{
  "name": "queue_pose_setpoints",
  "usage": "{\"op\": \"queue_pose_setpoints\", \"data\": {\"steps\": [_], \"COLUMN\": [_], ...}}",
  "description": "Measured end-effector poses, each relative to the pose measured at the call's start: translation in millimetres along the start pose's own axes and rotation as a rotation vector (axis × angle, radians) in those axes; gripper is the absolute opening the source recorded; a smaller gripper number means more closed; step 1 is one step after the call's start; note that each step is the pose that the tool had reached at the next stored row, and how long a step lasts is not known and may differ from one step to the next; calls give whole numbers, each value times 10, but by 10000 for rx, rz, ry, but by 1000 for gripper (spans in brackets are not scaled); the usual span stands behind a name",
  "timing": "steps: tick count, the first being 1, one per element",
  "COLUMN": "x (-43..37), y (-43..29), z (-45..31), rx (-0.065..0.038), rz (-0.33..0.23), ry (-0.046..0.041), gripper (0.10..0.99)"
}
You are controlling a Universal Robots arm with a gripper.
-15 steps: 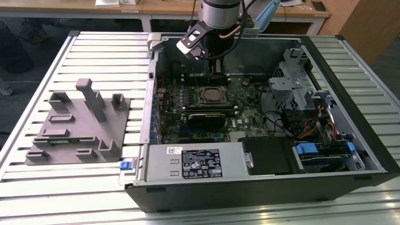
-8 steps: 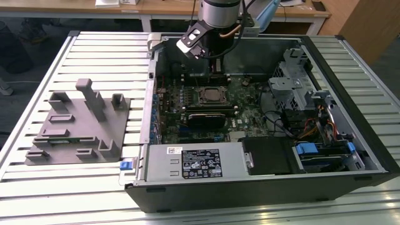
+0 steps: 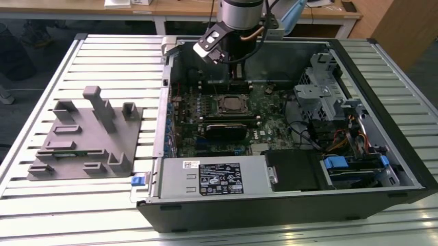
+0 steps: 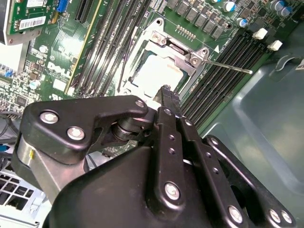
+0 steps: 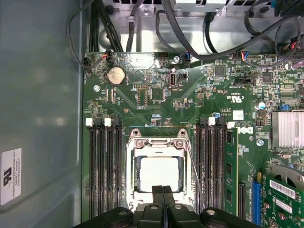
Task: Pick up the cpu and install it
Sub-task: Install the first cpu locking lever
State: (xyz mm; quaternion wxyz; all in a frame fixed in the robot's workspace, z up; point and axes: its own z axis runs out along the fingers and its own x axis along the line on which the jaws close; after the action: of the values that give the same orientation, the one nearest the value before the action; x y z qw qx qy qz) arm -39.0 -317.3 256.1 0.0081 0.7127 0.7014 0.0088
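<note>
My pincer (image 5: 163,191) is pressed together, the two black fingertips meeting along a thin seam, and it holds nothing. In both wrist views its tips (image 4: 166,92) sit just over the near edge of the socket frame (image 5: 135,142). I cannot tell whether they touch it.

The cpu (image 5: 160,173) lies flat inside that frame with its metal top facing up at me. It is square, so it has no long axis. Its edges run parallel to the frame's sides and to the memory slots (image 5: 107,171) on either side. The top is pale and silvery, plain and bright under the light, and the frame's metal border laps its rim (image 4: 156,73). A thin lever (image 5: 192,171) slants along one side of the frame, its free end standing off over the slots.

Around the socket spreads the green board (image 5: 142,95). In the exterior view I (image 3: 236,72) hang above the board inside the open case (image 3: 287,205), with the cpu (image 3: 233,104) just below me, near the board's middle.
</note>
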Motion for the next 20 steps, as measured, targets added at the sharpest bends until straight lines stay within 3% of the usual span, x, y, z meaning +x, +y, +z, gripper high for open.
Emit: {"op": "queue_pose_setpoints", "data": {"steps": [20], "x": [0], "y": [1], "z": [-37], "rx": [-1], "rz": [-8], "ry": [2], "gripper": [106]}}
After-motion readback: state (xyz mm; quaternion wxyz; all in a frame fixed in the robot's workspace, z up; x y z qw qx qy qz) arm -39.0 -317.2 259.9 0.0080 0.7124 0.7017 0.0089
